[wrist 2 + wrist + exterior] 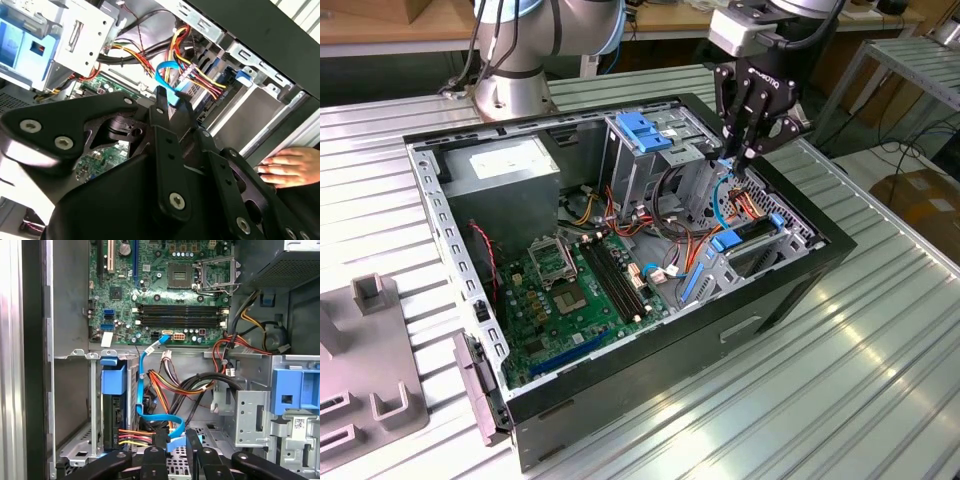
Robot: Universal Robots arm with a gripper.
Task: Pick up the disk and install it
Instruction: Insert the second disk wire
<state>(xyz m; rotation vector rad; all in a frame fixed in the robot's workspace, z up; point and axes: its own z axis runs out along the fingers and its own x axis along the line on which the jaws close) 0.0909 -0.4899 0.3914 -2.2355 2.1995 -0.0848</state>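
In the first wrist view, the gripper point(176, 440) has its 2 fingers closed in on the loose end of a blue data cable point(141, 390), pinching its connector. Just beside the cable, the disk point(112, 415) stands on edge in the metal drive bay point(75, 440), a dark slab capped by a bright blue carrier rail, with red, yellow and black wires at its end. Beyond lies the green motherboard point(160, 290). In the second wrist view, a person's hand point(290, 167) rests beyond the case edge point(280, 145).

Ribbed metal table point(880, 380), wooden workbenches point(380, 25)
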